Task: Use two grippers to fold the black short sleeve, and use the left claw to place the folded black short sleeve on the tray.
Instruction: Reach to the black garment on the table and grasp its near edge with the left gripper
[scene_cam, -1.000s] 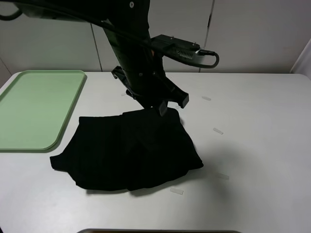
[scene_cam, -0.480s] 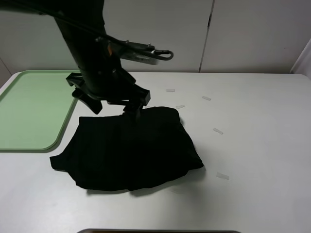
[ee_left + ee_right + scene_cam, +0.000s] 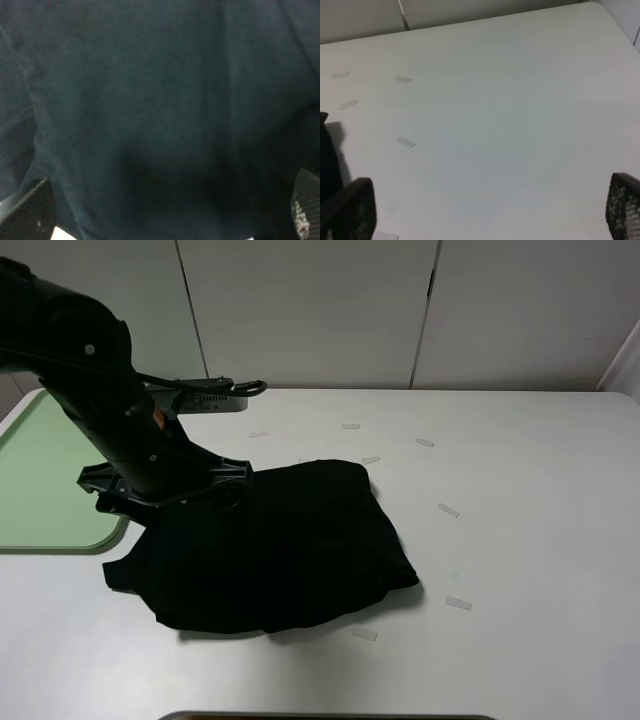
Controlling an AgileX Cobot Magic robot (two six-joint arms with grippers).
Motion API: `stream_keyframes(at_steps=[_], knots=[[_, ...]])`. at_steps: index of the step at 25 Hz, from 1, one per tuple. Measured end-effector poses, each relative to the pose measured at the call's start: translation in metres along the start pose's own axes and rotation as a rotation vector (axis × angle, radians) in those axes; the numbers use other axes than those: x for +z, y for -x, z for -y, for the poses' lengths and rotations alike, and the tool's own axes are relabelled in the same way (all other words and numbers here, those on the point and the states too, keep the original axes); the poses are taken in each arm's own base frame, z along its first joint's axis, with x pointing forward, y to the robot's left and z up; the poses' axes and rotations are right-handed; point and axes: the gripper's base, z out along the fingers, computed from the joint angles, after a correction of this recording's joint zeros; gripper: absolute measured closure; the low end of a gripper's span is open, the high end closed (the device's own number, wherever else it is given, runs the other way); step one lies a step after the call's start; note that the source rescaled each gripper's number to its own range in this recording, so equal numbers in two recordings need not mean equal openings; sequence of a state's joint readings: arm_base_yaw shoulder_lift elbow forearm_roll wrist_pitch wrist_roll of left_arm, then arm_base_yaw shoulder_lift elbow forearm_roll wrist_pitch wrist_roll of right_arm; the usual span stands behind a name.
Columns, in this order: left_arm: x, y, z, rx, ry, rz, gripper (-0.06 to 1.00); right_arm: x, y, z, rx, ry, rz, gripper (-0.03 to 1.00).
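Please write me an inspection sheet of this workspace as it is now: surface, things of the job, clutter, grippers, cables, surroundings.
Surface: white table, no stains seen.
Job's things: black short sleeve folded, lying mid-table, not on the tray; tray at the left edge, partly hidden by the left arm.
Clutter: several small clear tape strips scattered on the table.
Grippers: left gripper open, well above the shirt; right gripper open over bare table.
Cables: dark cable looping off the left arm.
Surroundings: pale wall panels behind.
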State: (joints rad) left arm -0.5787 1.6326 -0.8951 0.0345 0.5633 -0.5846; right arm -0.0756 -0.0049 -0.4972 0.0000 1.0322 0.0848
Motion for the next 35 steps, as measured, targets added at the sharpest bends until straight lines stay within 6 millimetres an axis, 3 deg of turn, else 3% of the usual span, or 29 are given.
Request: stream_keyframes(at_steps=[17, 35], knots=[[0.021, -0.003, -0.054, -0.219, 0.058, -0.014, -0.02, 0.000, 0.000, 0.000, 0.000, 0.000, 0.000, -0.03], [0.073, 0.000, -0.058, -0.250, 0.098, -0.054, -0.02, 0.000, 0.000, 0.000, 0.000, 0.000, 0.000, -0.03]])
